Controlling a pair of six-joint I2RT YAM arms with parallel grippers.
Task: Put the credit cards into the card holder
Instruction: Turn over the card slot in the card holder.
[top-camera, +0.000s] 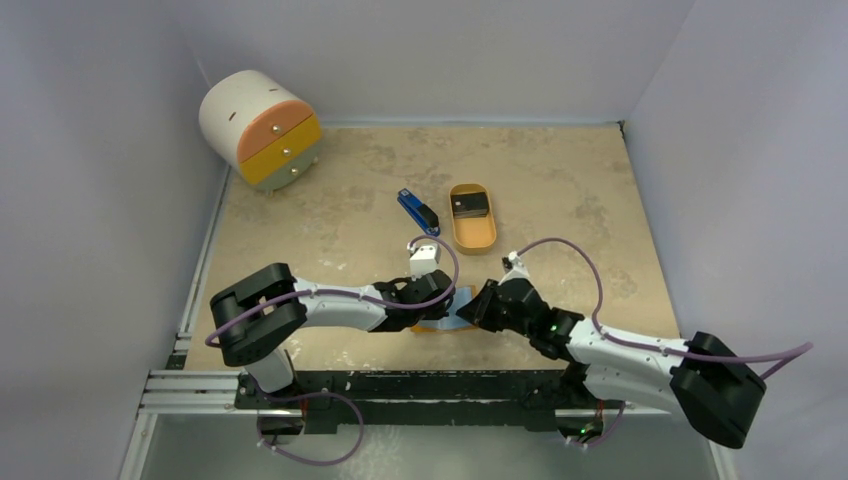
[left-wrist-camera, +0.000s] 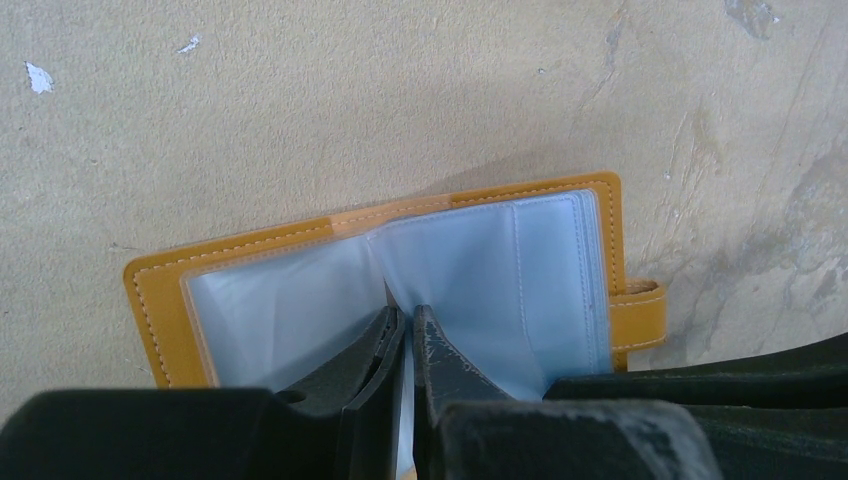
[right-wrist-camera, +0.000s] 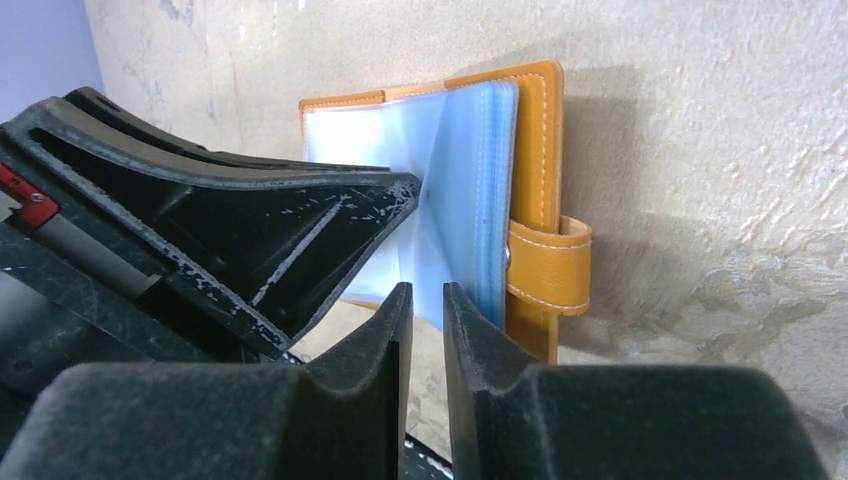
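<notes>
**Holder open under both tools, cards up-frame in the tray**

At the left tool (left-wrist-camera: 408, 318): clamped together on the clear sleeves (left-wrist-camera: 480, 290) of the card holder (left-wrist-camera: 160, 295), close to the spine, with a pale strip of plastic showing between the fingers. At the right tool (right-wrist-camera: 420, 300): nearly together, with only a slim gap, set at the lower edge of the raised sleeves; cannot tell whether pinching plastic or merely beside it.

Just beyond both tips, at lower centre of the top view: the card holder, lying open on the bench (left-wrist-camera: 300, 100); spread left to right across the left wrist frame, spine running up-frame from the left tool; mustard-orange cover with pale stitching; bluish see-through pockets, seemingly empty; strap (left-wrist-camera: 640, 312) at the right edge.

Farther up-frame, at centre, well apart from both tools: the credit cards (top-camera: 470, 206), dark and flat, inside an oval orange tray (top-camera: 473, 240) with its long axis running up-frame; count not readable. Judged slightly nearer the right arm; so probably a reach straight up-frame for that one, with the left keeping the pockets parted.

Just left of the tray: a blue-and-black bar (top-camera: 417, 212).
</notes>
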